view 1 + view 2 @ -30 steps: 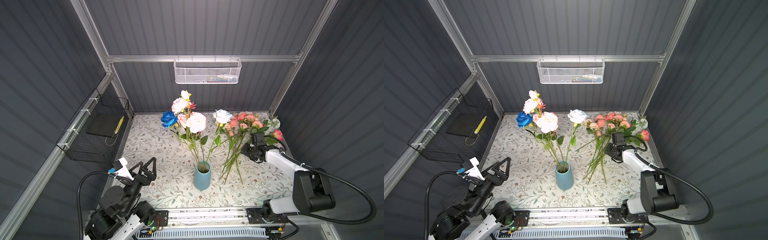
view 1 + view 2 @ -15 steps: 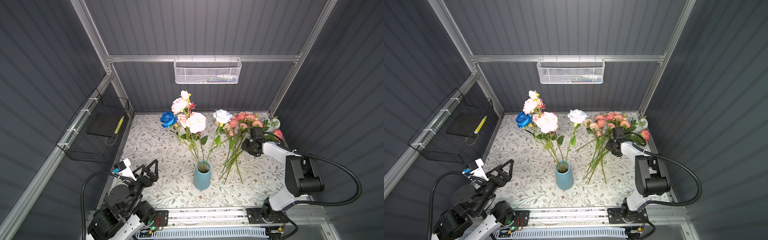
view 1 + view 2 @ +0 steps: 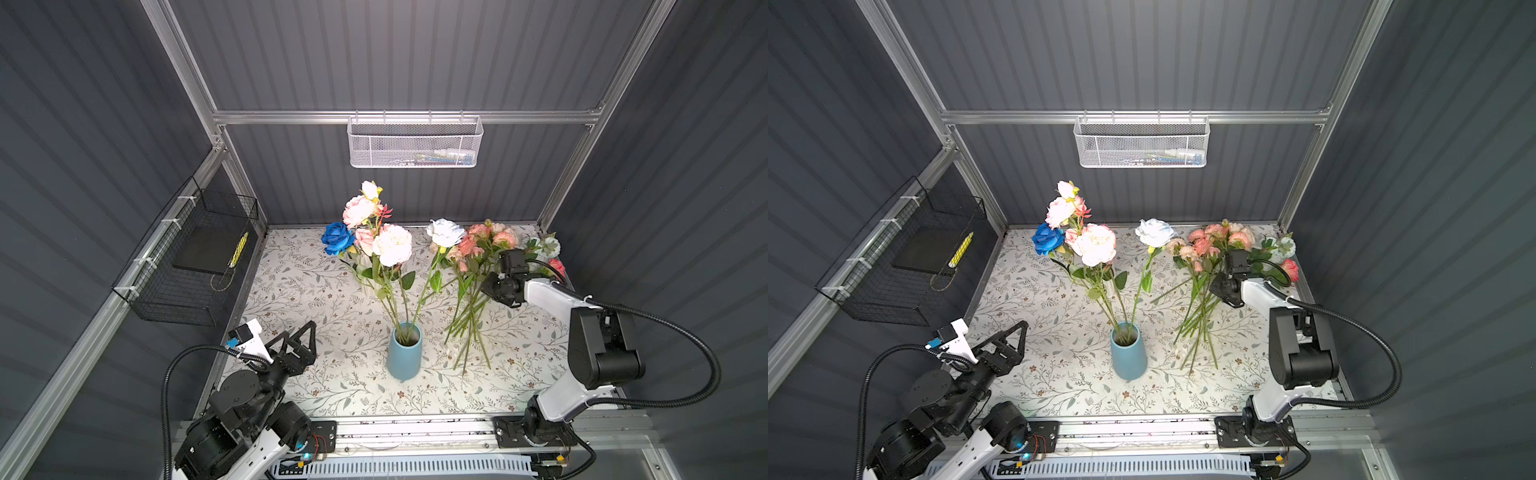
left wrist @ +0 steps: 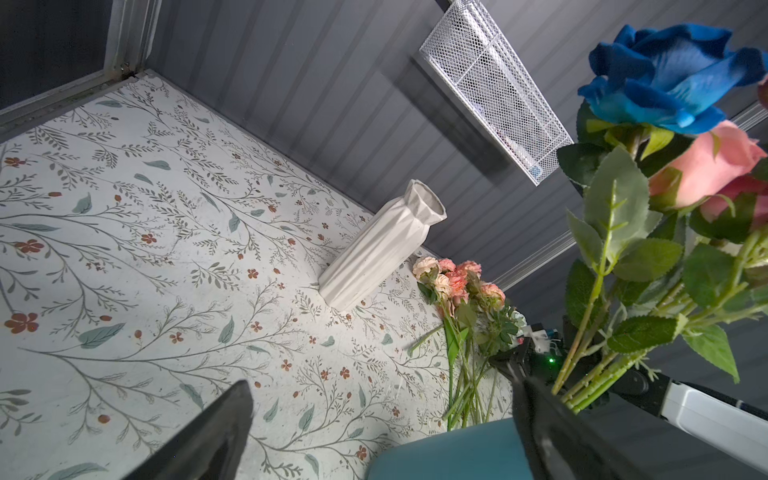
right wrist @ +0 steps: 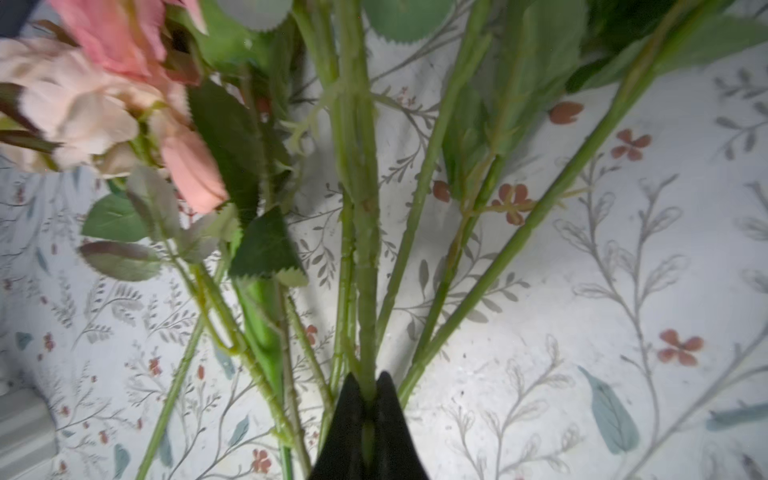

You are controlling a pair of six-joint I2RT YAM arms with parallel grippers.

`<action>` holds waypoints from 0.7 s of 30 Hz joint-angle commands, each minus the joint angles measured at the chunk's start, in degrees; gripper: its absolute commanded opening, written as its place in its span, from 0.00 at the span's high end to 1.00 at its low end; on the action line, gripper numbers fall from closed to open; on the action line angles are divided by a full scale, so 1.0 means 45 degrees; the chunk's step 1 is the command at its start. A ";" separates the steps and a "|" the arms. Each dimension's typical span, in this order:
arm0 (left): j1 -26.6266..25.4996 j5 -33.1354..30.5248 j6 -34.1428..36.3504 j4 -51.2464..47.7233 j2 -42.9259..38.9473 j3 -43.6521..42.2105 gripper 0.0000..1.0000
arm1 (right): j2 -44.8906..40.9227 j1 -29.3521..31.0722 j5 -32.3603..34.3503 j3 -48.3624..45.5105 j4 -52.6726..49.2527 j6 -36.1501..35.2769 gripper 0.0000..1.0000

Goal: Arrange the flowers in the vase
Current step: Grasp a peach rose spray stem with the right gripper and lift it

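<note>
Left of the blue vase (image 3: 404, 353) the tablecloth (image 3: 299, 282) lies bare as far as the left gripper (image 3: 299, 332), whose jaws stand wide apart. The strip in front of the vase is bare too. To its right only a narrow bare gap is left before the loose flowers (image 3: 469, 316), whose stems fan across the cloth. The right gripper (image 5: 368, 380) is pinched on one stem (image 5: 368, 270) among them, with its arm (image 3: 598, 345) beyond. Over the vase's mouth the arranged flowers (image 3: 392, 245) crowd the way. Behind the vase stands a white vase (image 4: 380, 253).
</note>
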 commanded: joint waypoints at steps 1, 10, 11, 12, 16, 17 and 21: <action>-0.0008 -0.0249 0.0006 -0.0195 -0.0118 0.0130 0.00 | -0.1334 0.0136 0.0103 -0.0224 -0.0228 -0.0444 1.00; 0.0002 -0.0413 0.0024 -0.0117 -0.0036 0.0104 0.00 | -0.5868 0.1004 0.0490 -0.1887 0.0320 -0.1463 1.00; -0.0008 -0.0445 0.0024 -0.0134 0.0019 0.0164 0.00 | -0.6656 0.1208 0.0561 -0.2064 0.0345 -0.1576 1.00; -0.0002 -0.0461 0.0035 -0.0136 0.0041 0.0187 0.00 | -0.7428 0.1427 0.0642 -0.2222 0.0364 -0.1657 1.00; 0.0003 -0.0543 -0.0038 -0.0171 0.0069 0.0199 0.00 | -0.9835 0.2429 0.0892 -0.2518 0.0329 -0.1987 1.00; -0.0008 -0.0562 -0.0047 -0.0173 0.0095 0.0226 0.00 | -1.0367 0.2748 0.0975 -0.2467 0.0319 -0.2107 1.00; -0.0008 -0.0623 -0.0055 -0.0175 0.0139 0.0245 0.00 | -1.1854 0.4146 0.1240 -0.1885 0.0310 -0.2620 1.00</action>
